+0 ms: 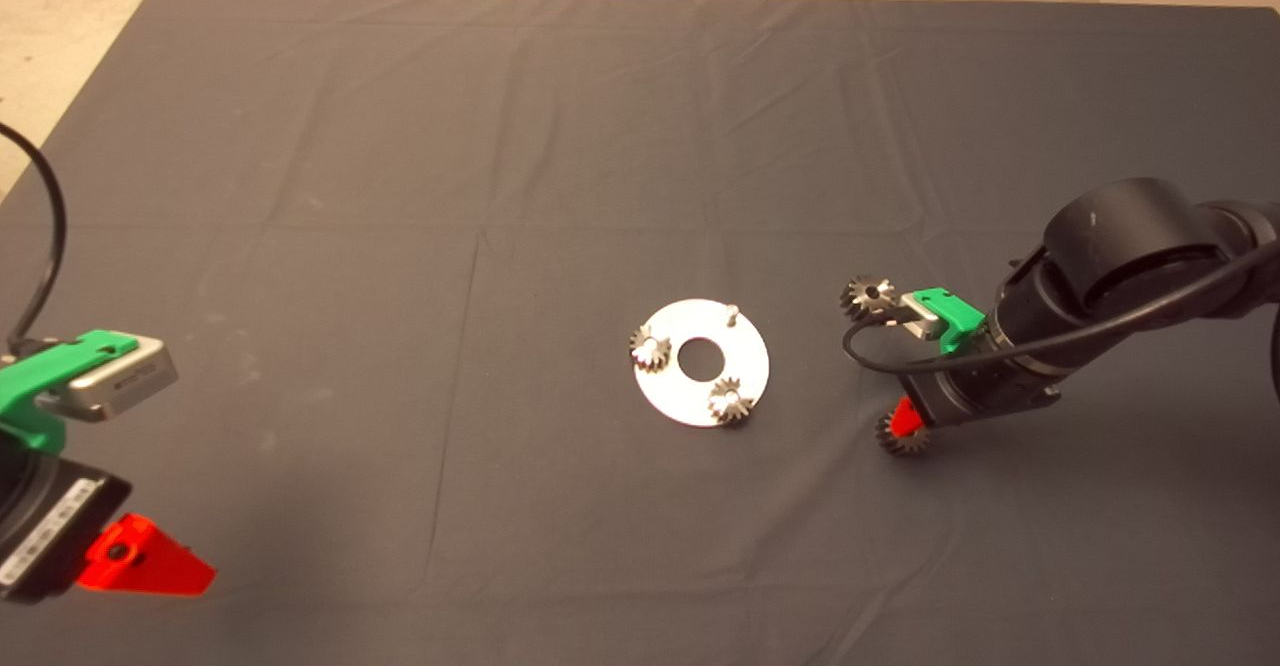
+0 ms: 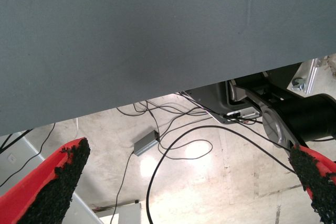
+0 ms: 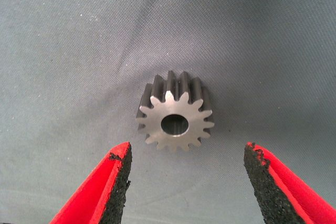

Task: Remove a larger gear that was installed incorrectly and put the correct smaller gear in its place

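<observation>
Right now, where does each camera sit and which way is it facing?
Head: above the mat, looking down; left tool parked lower left, right tool at the right.
Left wrist: on the parked arm, facing mat edge and floor cables; open fingers show.
Right wrist: looks down at the smaller gear beyond its open fingers.
Shared: head and right wrist show that gear.

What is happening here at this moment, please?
The right gripper is above the mat with open fingers still short of a gear, which lies loose and is not yet gripped. Another loose gear lies beside that arm. The round metal plate in the middle carries two gears and one bare pin. The left gripper waits open at the mat's lower left edge.
</observation>
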Robot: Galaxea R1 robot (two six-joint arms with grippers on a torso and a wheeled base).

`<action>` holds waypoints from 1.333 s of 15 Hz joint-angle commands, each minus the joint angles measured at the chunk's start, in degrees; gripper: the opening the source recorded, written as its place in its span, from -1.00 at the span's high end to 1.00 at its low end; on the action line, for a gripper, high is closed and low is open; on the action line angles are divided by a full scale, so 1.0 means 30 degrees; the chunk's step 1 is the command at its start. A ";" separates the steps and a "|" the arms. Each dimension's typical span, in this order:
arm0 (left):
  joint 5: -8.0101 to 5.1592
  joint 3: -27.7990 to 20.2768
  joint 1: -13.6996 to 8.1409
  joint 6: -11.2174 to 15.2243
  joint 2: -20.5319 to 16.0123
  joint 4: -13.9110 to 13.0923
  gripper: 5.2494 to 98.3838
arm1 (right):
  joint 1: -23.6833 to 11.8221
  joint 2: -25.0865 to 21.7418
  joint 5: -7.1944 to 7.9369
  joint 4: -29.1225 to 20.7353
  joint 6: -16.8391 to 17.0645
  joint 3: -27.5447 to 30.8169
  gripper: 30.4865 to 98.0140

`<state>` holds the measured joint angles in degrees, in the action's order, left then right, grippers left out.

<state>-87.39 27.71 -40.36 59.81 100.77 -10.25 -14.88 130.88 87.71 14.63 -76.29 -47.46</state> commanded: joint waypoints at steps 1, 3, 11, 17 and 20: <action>-0.2536 -0.0189 -0.0199 0.0162 -0.0086 -0.0274 -1.00 | 0.0563 0.0190 0.0646 0.0515 0.0088 -0.0256 0.21; -0.2536 -0.0189 -0.0199 0.0162 -0.0027 -0.0273 -1.00 | 0.0812 0.0219 0.0646 0.0629 0.0088 -0.0230 0.20; -0.2536 -0.0160 -0.0199 0.0162 0.0002 -0.0245 -1.00 | 0.0779 0.0307 0.0675 0.1794 0.0264 -0.0230 0.21; -0.2536 -0.0101 -0.0199 0.0162 0.0031 -0.0245 -1.00 | 0.0683 0.0659 0.0675 0.2154 0.0495 -0.0670 0.21; -0.2536 -0.0101 -0.0199 0.0162 0.0061 -0.0245 -1.00 | 0.0683 0.0688 0.0646 0.2417 0.0674 -0.0699 0.21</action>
<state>-87.37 27.70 -40.38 59.82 100.83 -10.24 -11.79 132.77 87.67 19.13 -75.11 -49.25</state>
